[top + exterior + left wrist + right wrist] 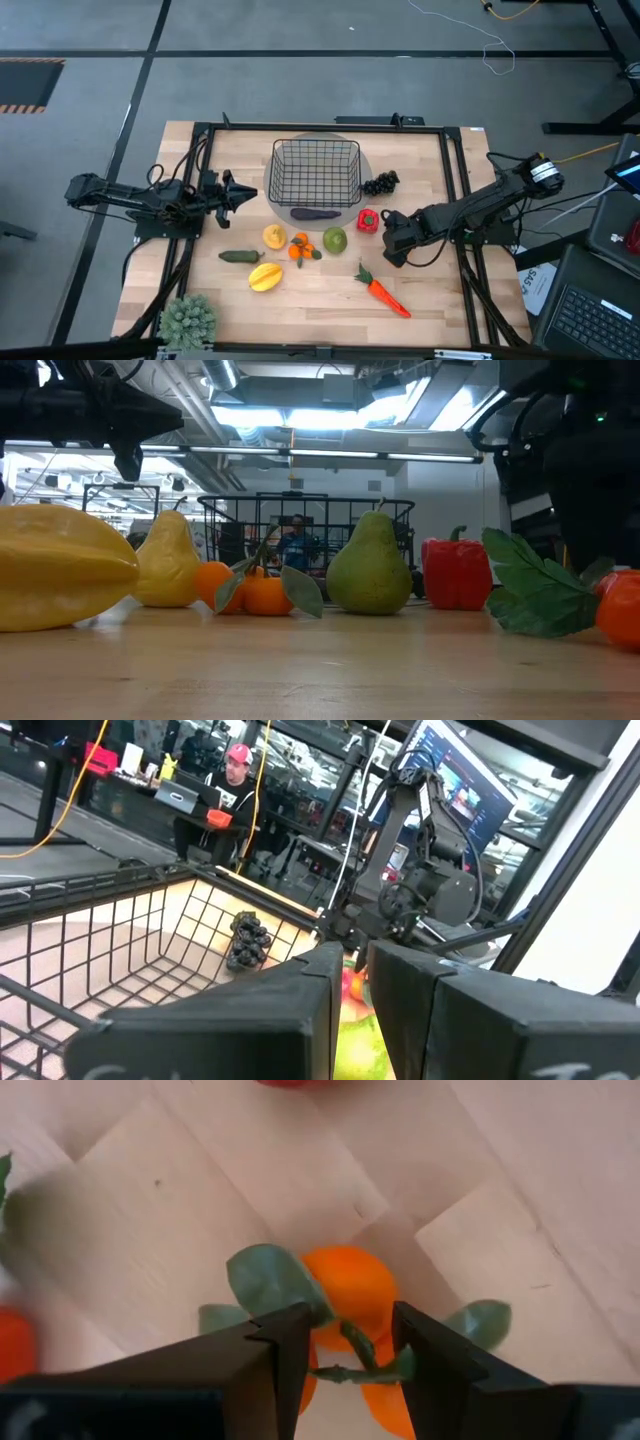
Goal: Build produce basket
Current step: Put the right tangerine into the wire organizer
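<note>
The black wire basket (316, 170) stands at the far middle of the table. A purple eggplant (315, 213) lies at its near wall; inside or outside, I cannot tell. On the wood lie dark grapes (380, 183), a red pepper (367, 220), a green pear (334, 240), a tangerine cluster (300, 247), a yellow pear (274, 236), a cucumber (240, 256), a yellow starfruit (264, 276) and a carrot (385, 292). My right gripper (345, 1330) points down between pepper and carrot, part open around a second leafy tangerine cluster (340, 1285). My left gripper (250, 193) waits shut, left of the basket. My right gripper comes from above, pointing down, with the cluster between its two fingers. The leafy stem (350, 1370) runs across the gap, one leaf against each finger, and orange fruit shows on both sides of it. Whether the cluster rests on the wood or hangs clear, I cannot tell.
A spiky potted plant (187, 318) stands at the near left corner. Black frame rails (460, 200) run along the table's sides. Bare wood lies along the near edge between the starfruit and the carrot. People sit in the room beyond.
</note>
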You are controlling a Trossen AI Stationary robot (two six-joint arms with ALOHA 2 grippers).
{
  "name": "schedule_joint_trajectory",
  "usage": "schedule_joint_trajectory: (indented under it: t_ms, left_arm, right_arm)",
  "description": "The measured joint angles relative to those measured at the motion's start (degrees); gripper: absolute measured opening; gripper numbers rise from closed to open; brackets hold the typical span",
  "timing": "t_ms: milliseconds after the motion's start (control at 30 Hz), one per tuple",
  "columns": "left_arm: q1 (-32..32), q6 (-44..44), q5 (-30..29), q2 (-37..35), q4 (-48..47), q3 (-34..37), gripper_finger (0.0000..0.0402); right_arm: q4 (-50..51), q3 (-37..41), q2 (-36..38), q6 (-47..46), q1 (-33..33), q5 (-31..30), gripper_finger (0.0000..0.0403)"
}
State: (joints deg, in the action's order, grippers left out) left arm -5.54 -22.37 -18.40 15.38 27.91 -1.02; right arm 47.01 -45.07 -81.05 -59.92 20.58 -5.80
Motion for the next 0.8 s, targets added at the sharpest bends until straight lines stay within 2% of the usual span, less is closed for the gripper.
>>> schedule_joint_trajectory:
  t_ms: [367,600,800]
  left_arm:
    - [0.0,0.02,0.0,-0.02,-0.01,0.0,0.0041]
    - [0.0,0.02,-0.01,-0.02,-0.01,0.0,0.0041]
    - [0.0,0.02,-0.02,-0.02,-0.01,0.0,0.0041]
  right_arm:
    - [0.57,0.0,0.21,0.14,0.02,0.35,0.0131]
    - [1.58,-0.01,0.21,-7.11,-0.13,0.55,0.0131]
    - [4.31,-0.39,0.21,-6.86,-0.44,-0.01,0.0131]
